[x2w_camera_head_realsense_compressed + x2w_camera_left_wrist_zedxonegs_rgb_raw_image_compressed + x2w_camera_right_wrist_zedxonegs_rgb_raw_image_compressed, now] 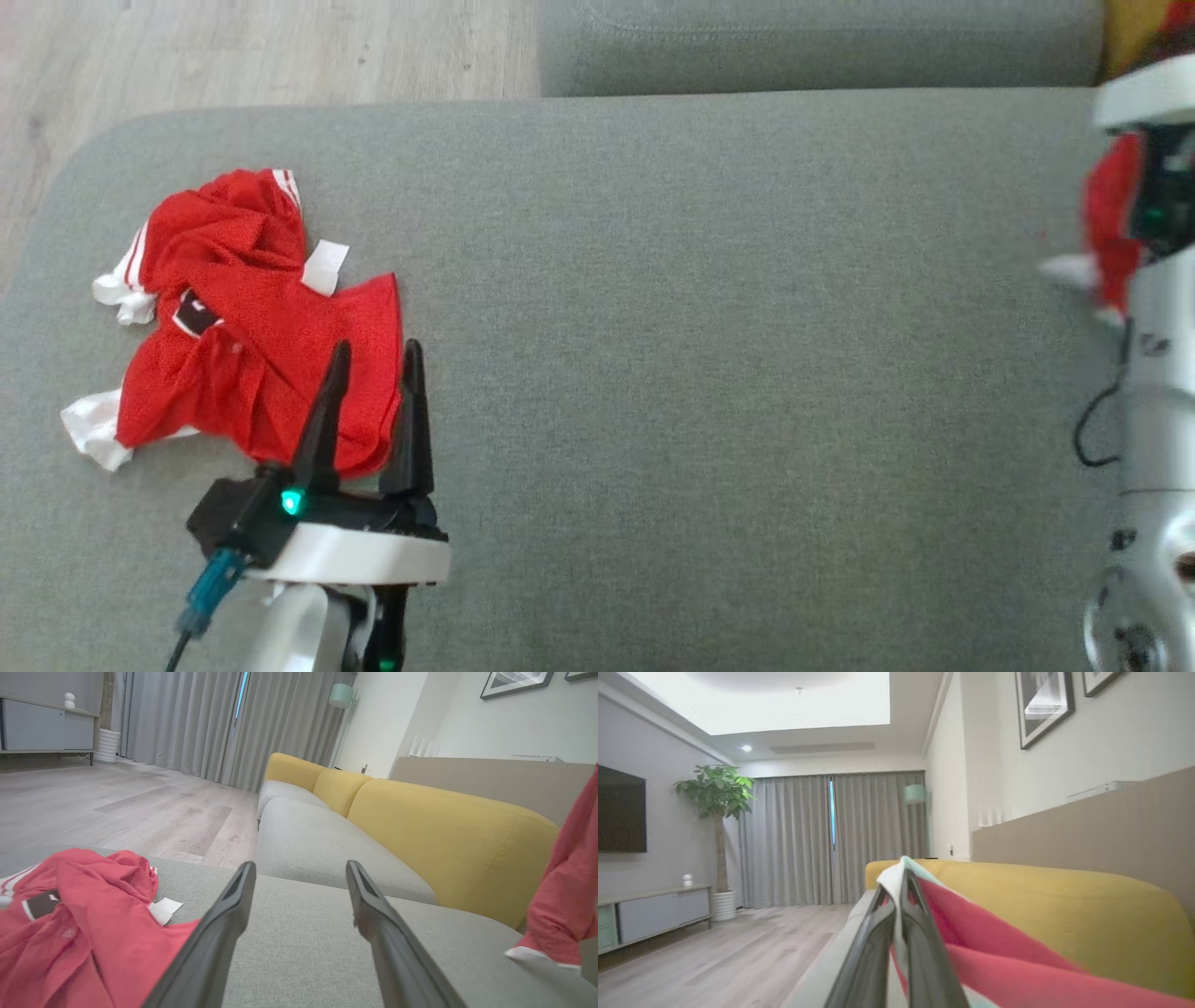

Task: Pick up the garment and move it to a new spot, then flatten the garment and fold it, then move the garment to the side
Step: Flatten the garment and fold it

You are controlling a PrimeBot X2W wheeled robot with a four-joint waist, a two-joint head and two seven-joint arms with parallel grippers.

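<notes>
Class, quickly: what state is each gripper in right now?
Left gripper: open, holding nothing.
Right gripper: closed on a red garment.

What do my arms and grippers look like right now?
Left gripper: two long, tapered black fingers on a black base with a green light, white wrist collar, teal plug and dark cable. Right arm: pale silver-white forearm with dark markings and a looping black cable; right gripper has matching dark fingers.

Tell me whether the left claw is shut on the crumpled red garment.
No, the left claw stands open, with bare grey cushion between its fingers.
</notes>
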